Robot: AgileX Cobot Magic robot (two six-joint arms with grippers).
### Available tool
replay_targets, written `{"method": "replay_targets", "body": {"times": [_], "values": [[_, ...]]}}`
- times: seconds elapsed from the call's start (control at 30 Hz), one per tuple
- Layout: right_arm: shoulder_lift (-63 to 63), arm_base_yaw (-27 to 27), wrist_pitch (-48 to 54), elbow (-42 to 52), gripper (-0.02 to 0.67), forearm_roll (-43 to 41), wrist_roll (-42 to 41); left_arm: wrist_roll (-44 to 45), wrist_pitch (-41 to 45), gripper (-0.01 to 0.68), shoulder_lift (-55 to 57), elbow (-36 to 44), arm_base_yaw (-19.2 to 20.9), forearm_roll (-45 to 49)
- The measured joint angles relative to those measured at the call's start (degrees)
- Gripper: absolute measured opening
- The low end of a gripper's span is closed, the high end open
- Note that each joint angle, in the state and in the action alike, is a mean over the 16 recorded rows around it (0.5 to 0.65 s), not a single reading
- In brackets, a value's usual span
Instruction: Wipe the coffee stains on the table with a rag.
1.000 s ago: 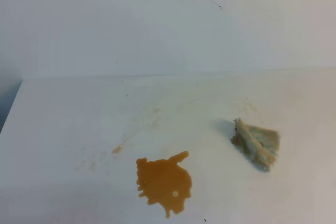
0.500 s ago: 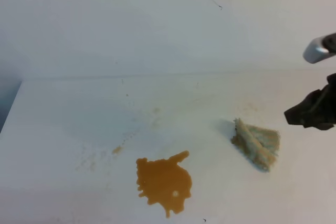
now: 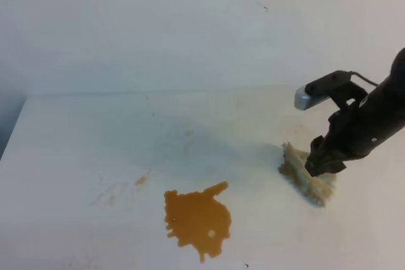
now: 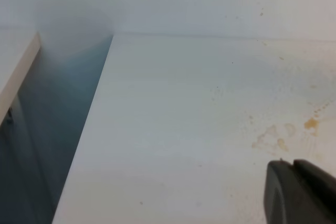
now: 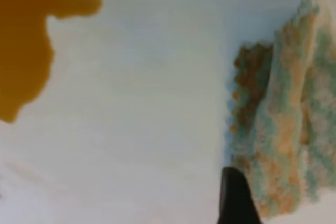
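On the broad white table (image 3: 82, 150) an orange-brown coffee puddle with ragged edges (image 3: 197, 220) lay near the front edge, a little left of the middle. A much smaller blot of the same colour (image 3: 141, 181) sat up and to the left of it, apart from the puddle. The small wadded beige-grey rag with frayed edges and brown stains (image 3: 300, 178) lay to the right of the puddle, well apart from it.

The black right gripper (image 3: 319, 167) was down over the rag, reaching in from the right side, and it covered part of the cloth. In the right wrist view one dark fingertip (image 5: 236, 200) stood just beside the left edge of the rag (image 5: 283, 124), with the puddle (image 5: 26, 51) far to the left. Only this one finger was seen, so I cannot tell how wide the jaws were, nor if they held the cloth.

The left gripper (image 4: 302, 192) showed only as dark fingers at the corner of the left wrist view, above the table; its fingers seemed close together, but this was not clear.
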Motion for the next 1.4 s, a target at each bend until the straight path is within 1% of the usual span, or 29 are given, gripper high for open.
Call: {"method": "replay_targets", "body": {"times": [0.13,0.23,0.33,0.5,0.67,0.77,0.93,1.07,1.23,1.4], "values": [[4.89,1.03,-0.45,-1.43,0.383,-4.03,2.66,0.00,0.00,-0.004,0.00,0.00,0.00,0.00],[7.89,1.48,-0.76,-2.11,0.357,-5.97,4.10,0.00,0.00,-0.004,0.00,0.00,0.00,0.00],[10.26,1.64,-0.83,-2.66,0.303,-6.52,4.35,0.00,0.00,-0.004,0.00,0.00,0.00,0.00],[12.88,1.66,0.20,-3.70,0.194,-5.37,3.11,0.00,0.00,-0.004,0.00,0.00,0.00,0.00],[13.56,1.77,2.95,-5.21,0.089,-2.34,0.45,0.00,0.00,-0.004,0.00,0.00,0.00,0.00],[12.79,2.20,4.72,-6.15,0.048,0.27,-1.62,0.00,0.00,-0.004,0.00,0.00,0.00,0.00],[10.17,4.22,7.40,-7.48,0.033,5.32,-4.79,0.00,0.00,-0.004,0.00,0.00,0.00,0.00],[7.81,7.53,8.51,-8.12,0.032,9.12,-6.65,0.00,0.00,-0.004,0.00,0.00,0.00,0.00],[6.11,13.97,8.16,-8.30,0.031,12.45,-7.94,0.00,0.00,-0.004,0.00,0.00,0.00,0.00],[7.64,20.97,6.43,-8.30,0.031,14.30,-8.00,0.00,0.00,-0.004,0.00,0.00,0.00,0.00]]}}
